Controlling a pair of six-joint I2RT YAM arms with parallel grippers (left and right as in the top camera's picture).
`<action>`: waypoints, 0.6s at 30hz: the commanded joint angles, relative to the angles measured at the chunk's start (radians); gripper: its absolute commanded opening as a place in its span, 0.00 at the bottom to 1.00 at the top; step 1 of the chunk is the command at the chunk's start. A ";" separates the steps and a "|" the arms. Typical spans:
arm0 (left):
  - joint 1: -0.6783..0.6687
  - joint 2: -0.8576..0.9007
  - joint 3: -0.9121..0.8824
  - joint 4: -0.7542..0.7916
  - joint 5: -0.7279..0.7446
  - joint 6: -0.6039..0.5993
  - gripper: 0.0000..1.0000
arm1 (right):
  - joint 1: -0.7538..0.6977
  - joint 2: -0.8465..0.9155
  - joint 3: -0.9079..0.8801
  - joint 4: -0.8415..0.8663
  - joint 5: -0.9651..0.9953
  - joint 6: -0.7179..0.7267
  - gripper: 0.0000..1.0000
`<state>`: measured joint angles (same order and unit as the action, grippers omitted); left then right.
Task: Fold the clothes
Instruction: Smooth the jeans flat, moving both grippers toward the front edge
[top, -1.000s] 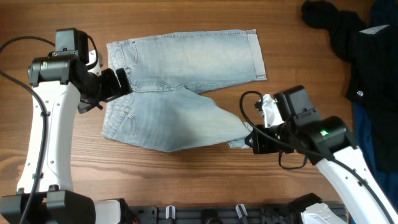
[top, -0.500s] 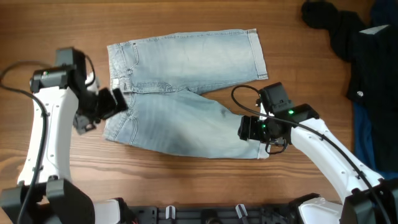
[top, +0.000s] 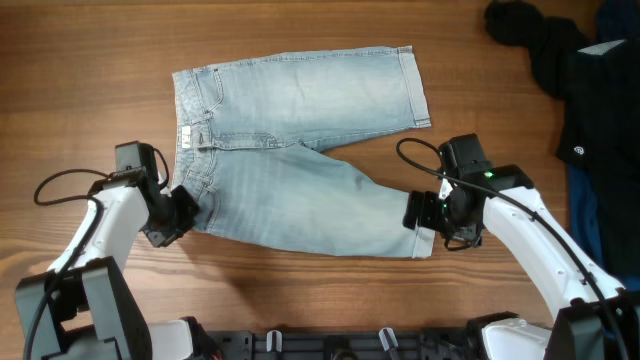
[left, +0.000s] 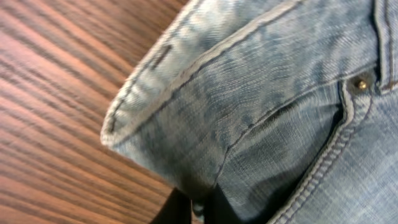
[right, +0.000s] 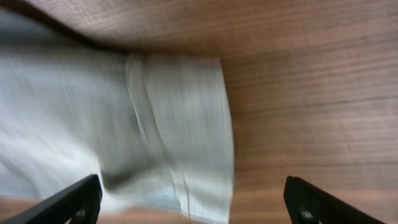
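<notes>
the denim shorts (top: 300, 110) were laid flat on the wooden table (top: 90, 60), with the waistband to the left and both legs spread to the right. the upper leg was extended straight to the right; the lower leg was angled down and to the right.

the left gripper (top: 188, 208) was positioned at the lower-left waistband corner (left: 143, 106). in the left wrist view, denim was seen pinched between the dark fingers (left: 171, 213) at the bottom edge, so this gripper was clamped on the shorts.

the right gripper (top: 418, 212) was positioned at the lower cuff (right: 186, 124). in the right wrist view, its fingers (right: 74, 200) were spread wide apart, with the cuff lying on the table between them. contact with the fabric could not be determined.

a black garment (top: 560, 60) and a dark blue fabric (top: 605, 220) were piled at the right edge of the table, well apart from the shorts.
</notes>
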<state>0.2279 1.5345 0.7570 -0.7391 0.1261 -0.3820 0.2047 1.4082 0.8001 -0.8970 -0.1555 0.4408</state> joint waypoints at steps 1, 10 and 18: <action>0.073 -0.003 -0.006 -0.011 -0.072 -0.080 0.04 | -0.002 0.002 -0.078 0.193 -0.121 -0.068 0.95; 0.265 -0.003 -0.006 -0.039 -0.021 -0.044 0.04 | -0.002 0.002 -0.185 0.436 -0.451 -0.283 0.72; 0.265 -0.003 -0.006 -0.042 -0.018 -0.044 0.04 | -0.020 0.002 -0.151 0.497 -0.164 -0.116 0.04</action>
<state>0.4858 1.5341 0.7570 -0.7807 0.1017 -0.4316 0.2035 1.4082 0.6224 -0.4129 -0.4614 0.2371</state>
